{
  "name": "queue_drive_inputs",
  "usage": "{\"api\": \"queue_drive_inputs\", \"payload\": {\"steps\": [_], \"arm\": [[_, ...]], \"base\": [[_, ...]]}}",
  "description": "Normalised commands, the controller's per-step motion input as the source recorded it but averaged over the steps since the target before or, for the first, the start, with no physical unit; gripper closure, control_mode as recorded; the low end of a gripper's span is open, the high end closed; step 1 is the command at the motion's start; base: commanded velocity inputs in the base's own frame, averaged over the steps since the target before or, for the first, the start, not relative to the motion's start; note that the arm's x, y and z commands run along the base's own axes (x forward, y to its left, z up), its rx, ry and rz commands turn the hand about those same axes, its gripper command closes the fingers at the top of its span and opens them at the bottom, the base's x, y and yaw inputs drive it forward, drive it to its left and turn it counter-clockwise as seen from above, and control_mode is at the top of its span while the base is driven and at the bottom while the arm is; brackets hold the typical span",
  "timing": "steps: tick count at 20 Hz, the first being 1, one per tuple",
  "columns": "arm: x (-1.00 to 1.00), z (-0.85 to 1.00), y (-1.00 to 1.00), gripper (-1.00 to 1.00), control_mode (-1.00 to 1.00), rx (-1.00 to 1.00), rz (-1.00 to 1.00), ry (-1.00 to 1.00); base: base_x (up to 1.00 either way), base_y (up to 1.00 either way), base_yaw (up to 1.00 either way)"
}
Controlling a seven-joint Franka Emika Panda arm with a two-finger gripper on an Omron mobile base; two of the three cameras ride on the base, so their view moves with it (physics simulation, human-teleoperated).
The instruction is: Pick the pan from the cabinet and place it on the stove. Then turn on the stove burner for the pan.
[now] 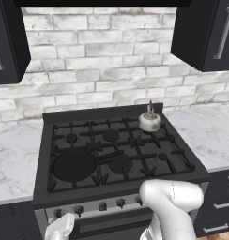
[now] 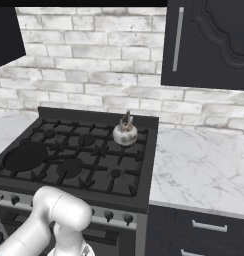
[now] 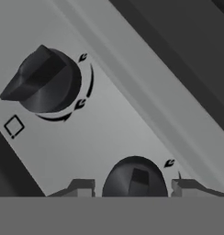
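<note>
The gripper sits at the front panel of the stove, its two fingertips spread apart on either side of a black knob, touching neither side that can be made out: the tool is open around the knob. The hand view shows what the base cameras do not: a second knob up and to the left, flame symbols printed in an arc beside each knob, and a small diamond outline on the grey panel. No words or brand names can be read.

In the left base view the pan lies flat on the front left burner, its thin handle pointing right and slightly back across the grate. The right base view shows the same pan at the far left of the cooktop. A small silver kettle stands on the back right burner. From the right base view comes the ornate raised panel and long silver bar handle of the closed cabinet, hung above the counter to the right of the stove; the left base view catches it edge-on, plus another dark wall unit on the left.

White marble counter flanks the stove on both sides, against a whitewashed brick wall. Dark drawers with short silver handles sit below.
</note>
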Motion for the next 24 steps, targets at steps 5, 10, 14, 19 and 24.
{"api": "queue_drive_inputs", "payload": {"steps": [5, 10, 14, 19, 24], "arm": [[-0.08, 0.1, 0.07, 1.0, -1.0, -0.25, 0.0, 0.0], [-0.01, 0.07, 0.25, 1.0, -1.0, -0.24, 0.0, 0.0], [0.0, 0.15, 0.16, 1.0, -1.0, -0.28, 0.0, 0.01], [-0.01, 0.05, 0.18, 1.0, -1.0, -0.31, 0.0, 0.05], [-0.01, 0.03, 0.29, -1.0, -1.0, -0.27, 0.0, 0.05]], "base": [[0.0, 0.0, 0.0], [0.0, 0.0, 0.0], [0.0, 0.0, 0.0], [0.0, 0.0, 0.0], [0.0, 0.0, 0.0]]}}
